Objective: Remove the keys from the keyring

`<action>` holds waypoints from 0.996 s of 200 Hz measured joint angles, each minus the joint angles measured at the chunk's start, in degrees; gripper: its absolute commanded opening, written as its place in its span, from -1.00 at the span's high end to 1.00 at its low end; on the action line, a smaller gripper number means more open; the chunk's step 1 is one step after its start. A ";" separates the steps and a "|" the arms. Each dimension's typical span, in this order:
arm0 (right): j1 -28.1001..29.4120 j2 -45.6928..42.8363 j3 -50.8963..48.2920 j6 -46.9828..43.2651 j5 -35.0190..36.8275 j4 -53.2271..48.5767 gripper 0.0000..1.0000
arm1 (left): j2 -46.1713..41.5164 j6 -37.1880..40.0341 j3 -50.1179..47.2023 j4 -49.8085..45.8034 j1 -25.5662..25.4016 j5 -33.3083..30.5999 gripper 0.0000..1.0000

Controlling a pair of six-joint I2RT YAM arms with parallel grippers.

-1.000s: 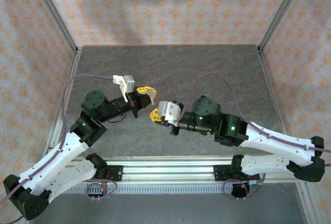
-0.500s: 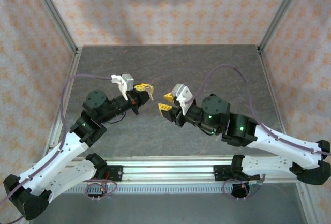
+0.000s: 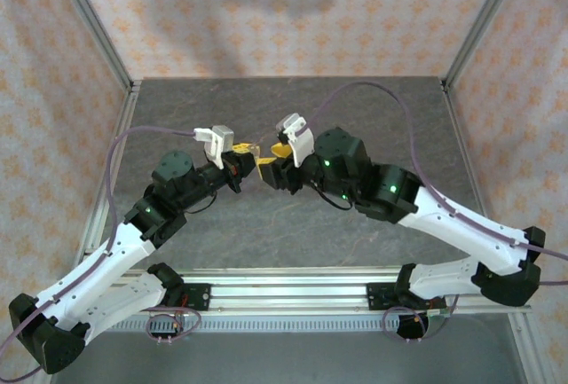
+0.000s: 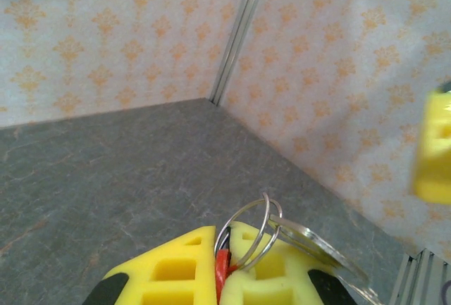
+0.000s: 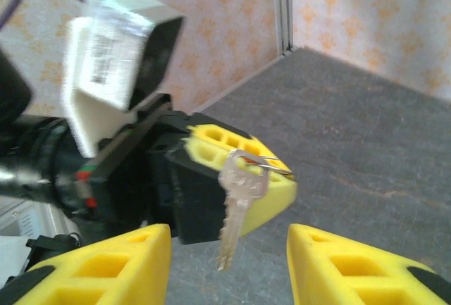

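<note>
My left gripper point(image 4: 224, 238) is shut on the metal keyring point(image 4: 257, 224), with a red strip point(image 4: 223, 270) pinched between its yellow pads. A silver key point(image 5: 238, 199) hangs straight down from the keyring point(image 5: 271, 166) beside the left gripper's fingers point(image 5: 218, 146). My right gripper point(image 5: 225, 238) faces it, open, and the key's tip hangs just beyond the gap between the jaws, touching neither. In the top view both grippers meet above the table's middle: left gripper point(image 3: 243, 152), right gripper point(image 3: 272, 157). The right gripper's yellow finger point(image 4: 435, 150) shows, blurred, in the left wrist view.
The grey stone-patterned table point(image 3: 355, 118) is walled by patterned panels with metal corner posts point(image 3: 479, 20). The left wrist camera housing point(image 5: 116, 58) stands close in front of the right gripper. Purple cables point(image 3: 390, 105) arc over both arms.
The right gripper has opened and swung forward until it faces the left gripper and the hanging key. The left gripper has stayed shut on the keyring, shifting only slightly.
</note>
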 measured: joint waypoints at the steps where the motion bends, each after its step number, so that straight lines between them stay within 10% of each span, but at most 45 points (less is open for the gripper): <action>1: -0.11 0.07 0.02 0.07 -0.15 -0.04 0.14 | 0.00 0.00 0.00 -0.02 0.00 -0.04 1.00; 61: -1.68 4.20 1.49 3.50 -8.09 -3.23 0.05 | 0.07 0.17 0.66 -0.96 0.00 -0.11 1.00; 199: -1.75 7.45 4.20 0.39 -5.79 -4.87 0.56 | 0.09 0.17 0.66 -1.14 0.00 -0.07 1.00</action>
